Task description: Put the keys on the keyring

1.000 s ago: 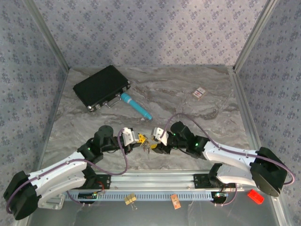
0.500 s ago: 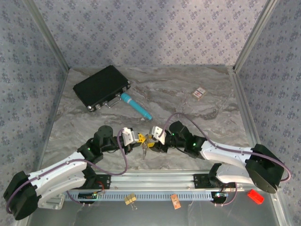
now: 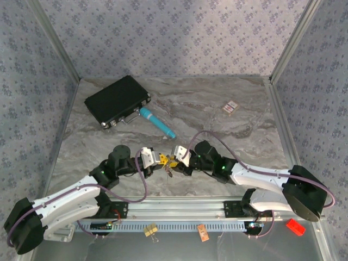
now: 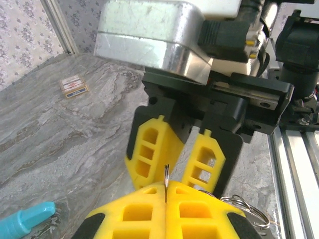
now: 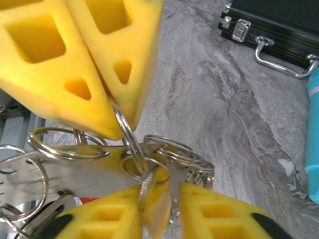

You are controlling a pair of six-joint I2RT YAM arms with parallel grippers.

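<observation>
The keyring [image 3: 170,166] hangs as a small bunch between the two grippers over the near middle of the marble table [image 3: 217,136]. The left gripper [image 3: 162,160] and right gripper [image 3: 174,159] meet tip to tip there. Well behind them lie a black case [image 3: 117,100] and, touching its front, a teal cylindrical tool [image 3: 157,122]. A small card [image 3: 231,107] lies far to the right.

From the left wrist, the left gripper [image 4: 166,193] is closed tight on a thin ring of the keyring [image 4: 166,178]. The ring stands on edge, upright. The right gripper [image 4: 178,172] faces it closely with its jaws a narrow gap apart. More rings [image 4: 245,209] loop out lower right, and the teal tool [image 4: 25,220] and card [image 4: 74,84] lie to the left.

From the right wrist, the left gripper [image 5: 119,124] pinches the ring [image 5: 127,133], whose long axis runs steeply down toward the right gripper [image 5: 159,193]. A silver key [image 5: 155,211] sits between the right gripper's narrowly parted fingers; I cannot tell whether they clamp it. Other rings [image 5: 70,149] crowd close around, and the case [image 5: 271,22] lies beyond.
</observation>
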